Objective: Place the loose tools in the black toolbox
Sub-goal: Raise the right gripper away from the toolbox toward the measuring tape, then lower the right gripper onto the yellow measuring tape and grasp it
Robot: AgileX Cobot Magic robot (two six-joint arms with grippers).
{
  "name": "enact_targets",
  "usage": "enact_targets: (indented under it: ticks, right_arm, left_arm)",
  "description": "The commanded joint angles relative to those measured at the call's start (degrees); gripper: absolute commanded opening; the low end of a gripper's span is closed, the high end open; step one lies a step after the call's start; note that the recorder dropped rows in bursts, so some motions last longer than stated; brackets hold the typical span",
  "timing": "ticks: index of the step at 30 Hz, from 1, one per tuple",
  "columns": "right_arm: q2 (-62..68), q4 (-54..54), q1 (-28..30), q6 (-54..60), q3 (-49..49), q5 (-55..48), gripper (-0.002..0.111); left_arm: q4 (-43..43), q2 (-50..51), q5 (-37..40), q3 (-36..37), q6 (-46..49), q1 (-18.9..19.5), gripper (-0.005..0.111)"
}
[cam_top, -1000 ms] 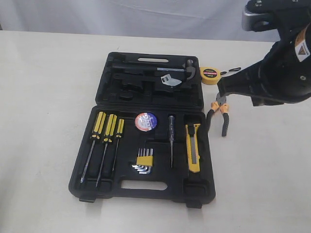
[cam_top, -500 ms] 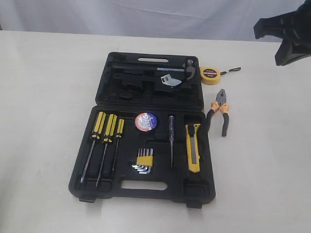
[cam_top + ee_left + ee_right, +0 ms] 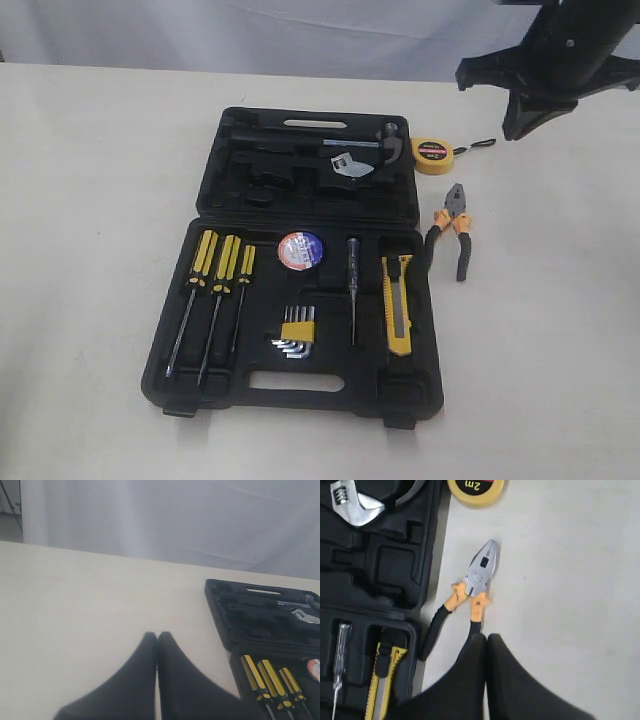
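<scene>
The black toolbox (image 3: 300, 390) lies open mid-table. The black tape roll (image 3: 300, 250) and the yellow-black utility knife (image 3: 397, 306) rest in recesses of its near half. Outside it, to its right, the round yellow tape measure (image 3: 432, 155) and the orange-black pliers (image 3: 453, 238) lie on the table. My right arm (image 3: 550, 55) hangs high at the far right. In the right wrist view my right gripper (image 3: 486, 638) is shut and empty, over one handle of the pliers (image 3: 479, 577). In the left wrist view my left gripper (image 3: 157, 635) is shut and empty, over bare table left of the toolbox (image 3: 225, 625).
Three yellow-black screwdrivers (image 3: 215, 280), a hex key set (image 3: 296, 332) and a slim tester screwdriver (image 3: 352, 285) sit in the near half. A hammer and a wrench (image 3: 350, 165) fill the far half. A pale curtain backs the table.
My right arm has moved toward the back of the table and slightly down. The pliers and all other tools lie where they were.
</scene>
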State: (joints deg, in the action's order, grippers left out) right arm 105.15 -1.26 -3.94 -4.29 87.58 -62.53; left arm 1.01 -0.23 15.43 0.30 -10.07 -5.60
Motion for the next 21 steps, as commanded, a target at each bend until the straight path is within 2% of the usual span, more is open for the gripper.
enact_targets:
  ticks: [1,11,21]
  right_arm:
    - [6.8,-0.2,0.3,-2.0,7.2,-0.3,0.000]
    - [25.4,-0.1,0.3,-2.0,31.6,-7.4,0.000]
    - [31.7,0.3,0.3,4.3,35.6,-7.4,0.000]
  left_arm:
    - [0.3,0.2,0.0,-0.3,0.0,-0.3,0.000]
    - [0.3,0.2,0.0,-0.3,0.0,-0.3,0.000]
    - [0.3,0.2,0.0,-0.3,0.0,-0.3,0.000]
